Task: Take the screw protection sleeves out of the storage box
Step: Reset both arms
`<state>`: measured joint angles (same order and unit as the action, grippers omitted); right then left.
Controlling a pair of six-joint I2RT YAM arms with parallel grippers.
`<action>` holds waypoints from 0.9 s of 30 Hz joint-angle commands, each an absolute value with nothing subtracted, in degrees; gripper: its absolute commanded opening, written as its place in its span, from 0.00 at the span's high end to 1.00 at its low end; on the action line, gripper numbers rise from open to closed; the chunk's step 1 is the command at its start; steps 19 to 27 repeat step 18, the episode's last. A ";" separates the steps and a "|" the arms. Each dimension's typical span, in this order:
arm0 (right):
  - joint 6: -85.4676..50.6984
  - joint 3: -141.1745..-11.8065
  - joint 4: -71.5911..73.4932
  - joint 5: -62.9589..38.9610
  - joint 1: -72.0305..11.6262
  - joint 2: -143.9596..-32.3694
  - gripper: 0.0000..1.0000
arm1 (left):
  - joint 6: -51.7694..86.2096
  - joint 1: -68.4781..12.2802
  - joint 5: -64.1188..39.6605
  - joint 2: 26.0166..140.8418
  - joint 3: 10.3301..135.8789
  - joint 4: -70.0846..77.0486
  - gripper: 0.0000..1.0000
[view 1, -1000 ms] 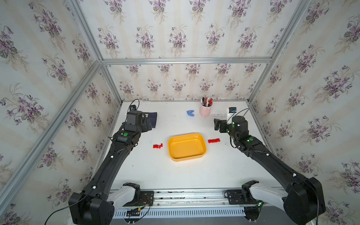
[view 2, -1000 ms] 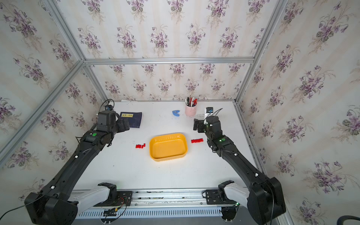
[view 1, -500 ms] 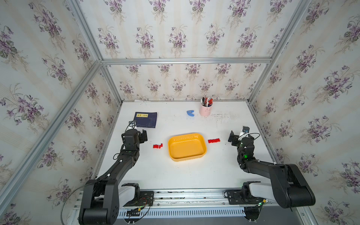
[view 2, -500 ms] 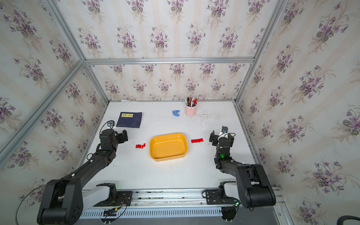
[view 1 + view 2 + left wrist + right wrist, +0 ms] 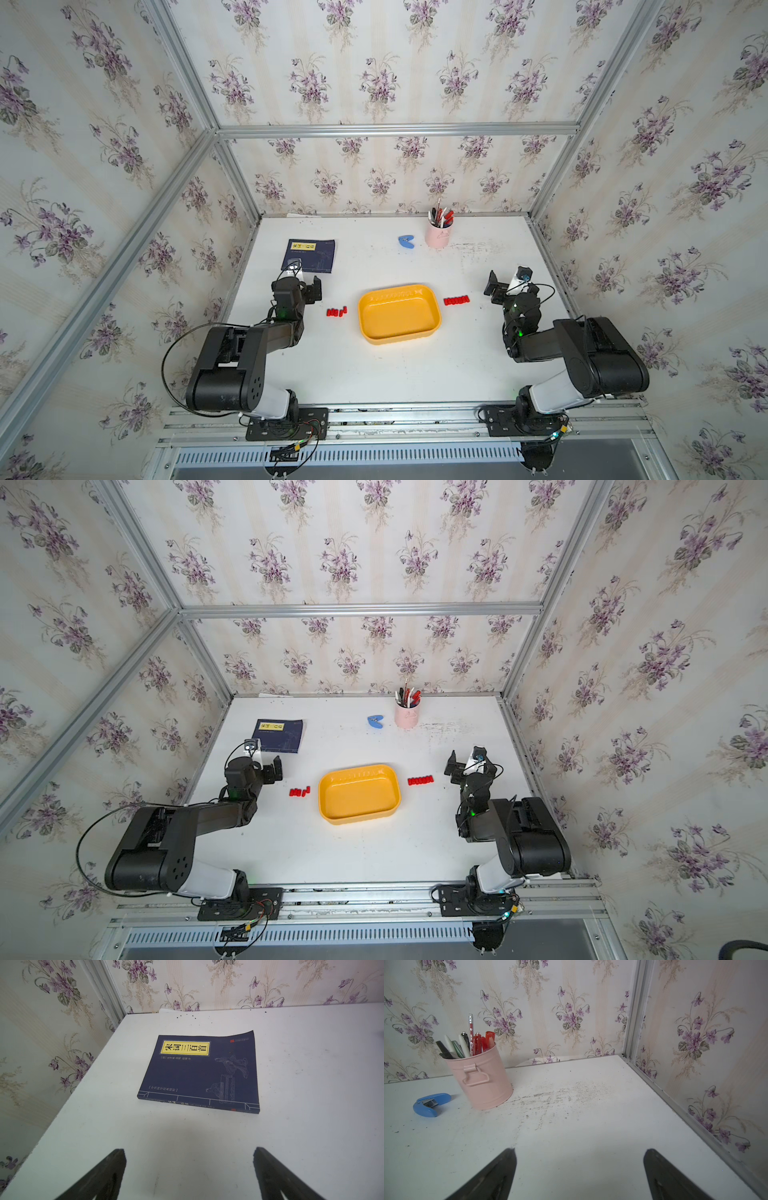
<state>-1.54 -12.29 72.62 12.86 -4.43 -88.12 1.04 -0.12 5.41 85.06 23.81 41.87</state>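
The yellow storage box (image 5: pixel 399 337) (image 5: pixel 359 818) sits mid-table, and its inside looks bare. Red screw protection sleeves lie on the table outside it: a small cluster (image 5: pixel 336 311) (image 5: pixel 300 791) to its left and a tight row (image 5: pixel 456 300) (image 5: pixel 420 780) to its right. My left gripper (image 5: pixel 312 289) (image 5: pixel 274 771) (image 5: pixel 188 1150) rests low, left of the cluster, open and holding nothing. My right gripper (image 5: pixel 494 289) (image 5: pixel 453 766) (image 5: pixel 579 1150) sits low, right of the row, open and holding nothing. Both arms are folded back near their bases. Neither wrist view shows the box or the sleeves.
A dark blue book (image 5: pixel 309 255) (image 5: pixel 199 1072) lies at the back left, just beyond my left gripper. A pink cup of pens (image 5: pixel 439 235) (image 5: pixel 481 1078) and a small blue stapler-like tool (image 5: pixel 406 241) (image 5: pixel 430 1104) stand at the back. Papered walls close in three sides.
Both arms have pulled back from their stretched-out reach toward the front and folded down low. Both grippers stayed open. The box and the sleeves have not moved.
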 commanded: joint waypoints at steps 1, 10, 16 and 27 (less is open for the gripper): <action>-1.92 -12.25 73.72 12.73 -4.37 -87.96 0.00 | 0.84 -0.23 5.79 84.80 24.18 41.58 0.00; -1.94 -12.19 73.70 12.75 -4.36 -87.87 0.00 | 0.65 -0.44 6.33 84.90 24.24 41.78 0.00; -2.02 -12.34 73.60 12.72 -4.26 -87.87 0.00 | 0.67 -0.44 6.33 84.90 24.17 41.79 0.00; -2.02 -12.26 73.55 12.71 -4.25 -87.83 0.00 | 0.62 -0.45 6.33 84.86 24.21 41.84 0.00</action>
